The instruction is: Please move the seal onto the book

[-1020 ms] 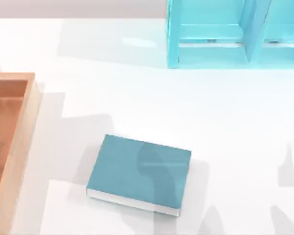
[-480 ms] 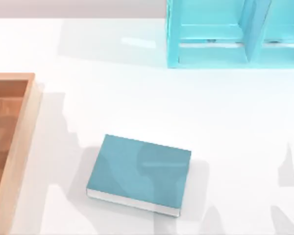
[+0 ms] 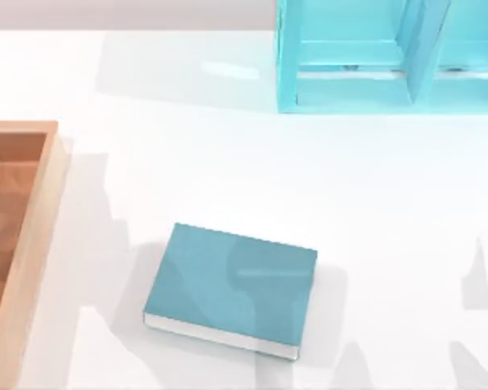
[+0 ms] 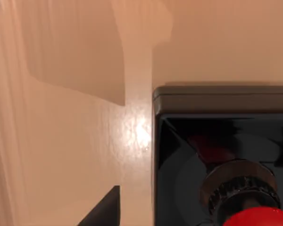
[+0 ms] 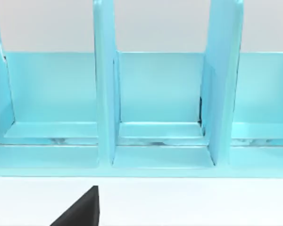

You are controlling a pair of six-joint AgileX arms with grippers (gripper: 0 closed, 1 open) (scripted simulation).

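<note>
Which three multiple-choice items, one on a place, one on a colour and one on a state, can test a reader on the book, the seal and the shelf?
1. Where does the book lie in the top view?
A. inside the shelf
B. on the white table, low and left of the middle
C. in the wooden tray

2. What colour is the seal's knob?
A. red
B. green
C. white

3. What is on the book's cover?
A. the seal
B. a cup
C. nothing but shadow

Answers: 1 B, the book rests on the table between the tray and the shelf. 2 A, the left wrist view shows a red knob above a black base. 3 C, the cover is bare, so the seal is not yet moved.
</note>
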